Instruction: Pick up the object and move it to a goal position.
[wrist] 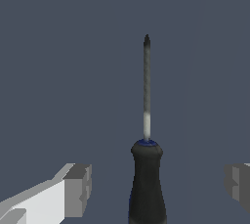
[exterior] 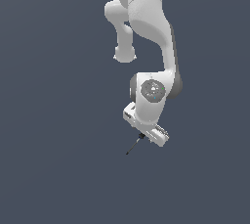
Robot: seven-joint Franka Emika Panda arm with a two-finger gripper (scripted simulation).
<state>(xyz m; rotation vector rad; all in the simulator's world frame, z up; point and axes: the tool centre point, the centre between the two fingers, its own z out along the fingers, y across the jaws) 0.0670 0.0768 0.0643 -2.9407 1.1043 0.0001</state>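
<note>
With the fingers [wrist: 78, 189] spread apart either side of the screwdriver [wrist: 146, 184] lying mid-surface, off-centre closure may roll the round handle aside, causing a missed grasp.

Beneath me spreads a plain, flat, dark blue-grey floor [exterior: 53, 120], uniform in every direction with no visible edge or marking. The only thing lying on it is the screwdriver [wrist: 146, 169], its thick black handle with a blue ring toward me and its thin shaft pointing away toward the exterior view's lower left.
</note>
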